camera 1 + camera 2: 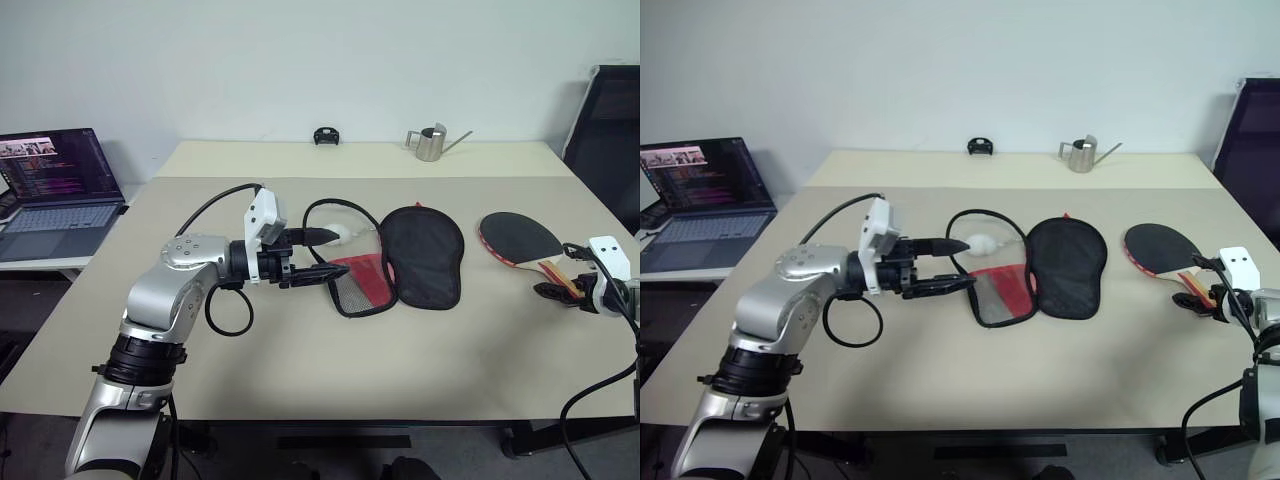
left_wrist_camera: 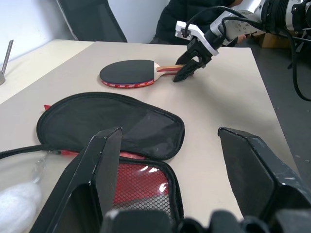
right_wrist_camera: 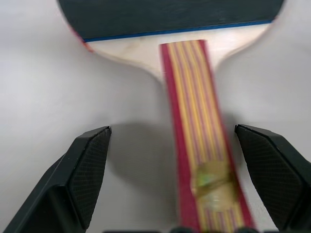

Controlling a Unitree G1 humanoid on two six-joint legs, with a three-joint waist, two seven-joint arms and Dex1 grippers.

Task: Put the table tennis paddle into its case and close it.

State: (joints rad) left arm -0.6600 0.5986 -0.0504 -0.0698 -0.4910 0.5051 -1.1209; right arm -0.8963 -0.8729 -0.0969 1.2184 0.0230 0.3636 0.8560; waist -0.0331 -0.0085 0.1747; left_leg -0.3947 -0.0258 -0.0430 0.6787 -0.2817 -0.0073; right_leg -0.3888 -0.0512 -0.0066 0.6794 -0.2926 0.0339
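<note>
The broad beige counter carries everything, and the layout reads as a staging for insertion: the case lies unzipped and folded open near the middle of the head view, its black outer half spread flat toward the right and its red, mesh-lined half toward the left, so the pocket faces up, apparently so a flat bat can go in. The left gripper hangs level at the left edge of that open half, pointing to the right of the frame with its jaws spread and nothing between them; from the wrist view the mesh pocket sits just below and between them, which suggests this arm is posted there to steady or lift the flap, though I cannot tell whether it touches the fabric. The table tennis paddle lies flat at the right of the frame, well apart from the case, black face up and handle pointing toward the lower right corner. The right gripper tilts down at the handle's end, jaws spread wide; in its wrist view the striped handle runs up between them, nearer the right-hand one, not yet pinched.
</note>
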